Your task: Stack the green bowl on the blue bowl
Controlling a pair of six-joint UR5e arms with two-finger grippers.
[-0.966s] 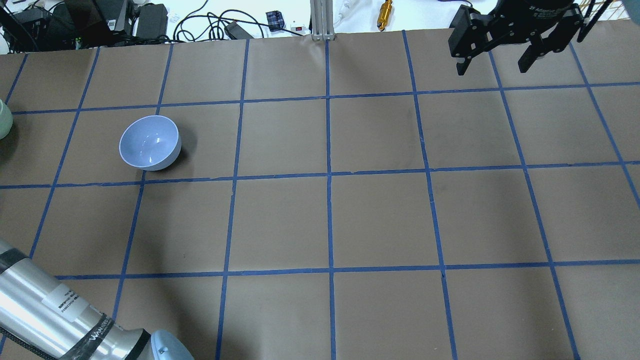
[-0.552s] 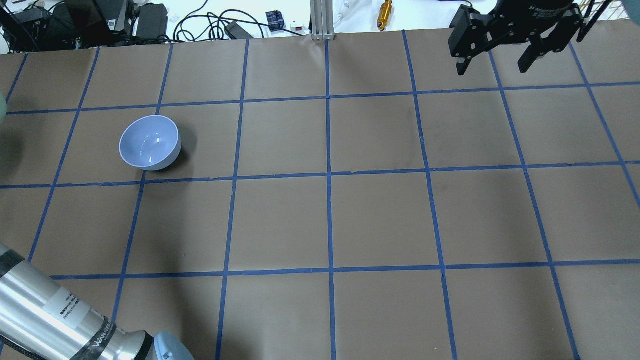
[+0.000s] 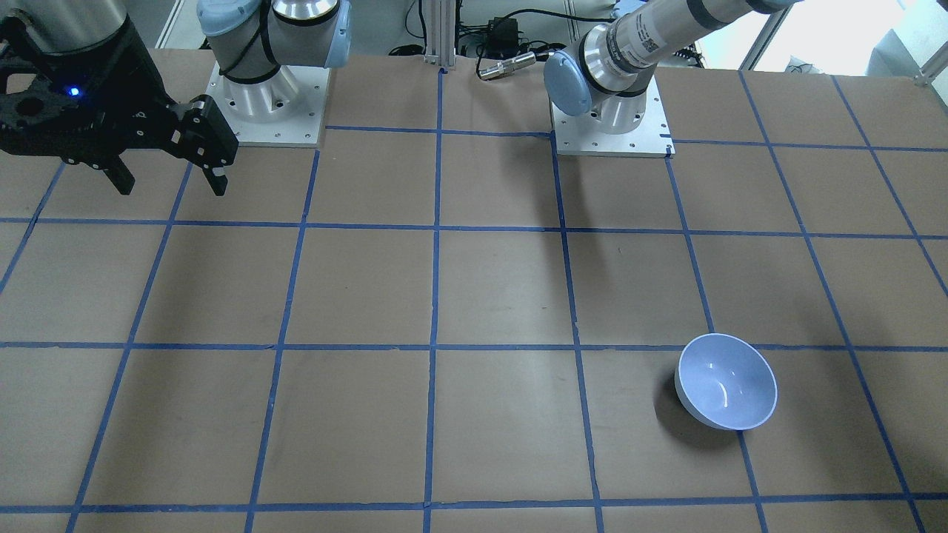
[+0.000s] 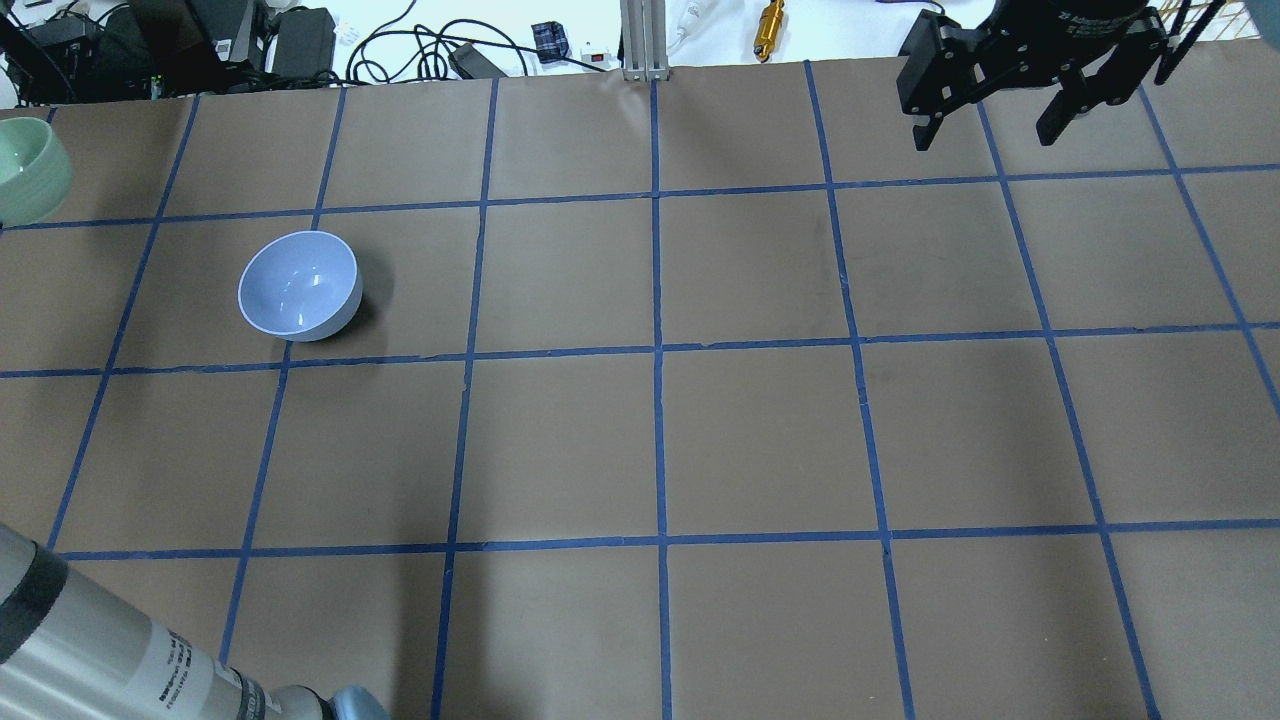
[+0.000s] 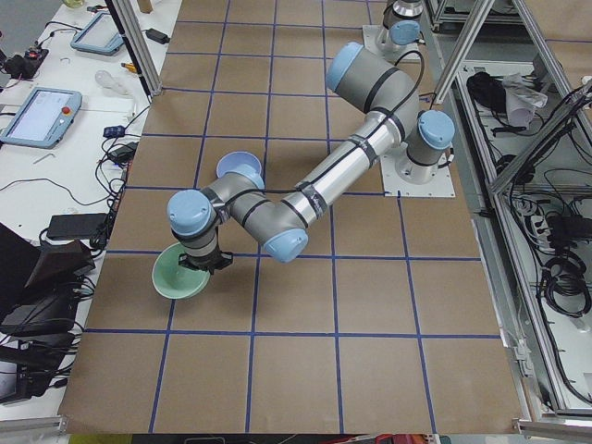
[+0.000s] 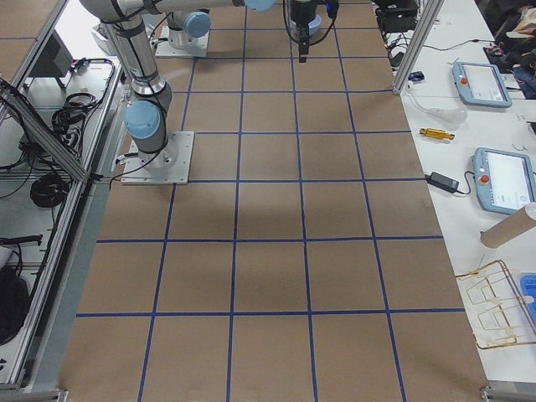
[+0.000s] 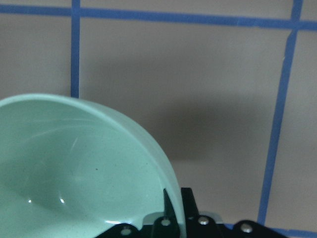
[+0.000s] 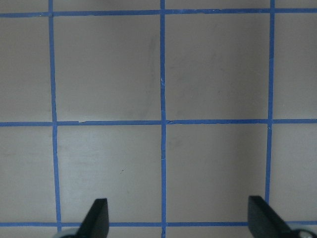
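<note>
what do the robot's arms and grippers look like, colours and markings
Both arms are silver metal tubes with pale blue joint caps. The left arm carries black bands and a white printed label; the right arm rises from a silver bolted plate. The right gripper is black, with two angular fingers and a small blue light. The left gripper shows black fingers and silver screws.

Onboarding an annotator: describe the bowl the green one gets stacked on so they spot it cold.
On the brown table ruled with blue tape, look to the robot's left half. The blue bowl sits upright and empty, touched by nothing, periwinkle rather than mint like the green bowl held in the left gripper.
</note>
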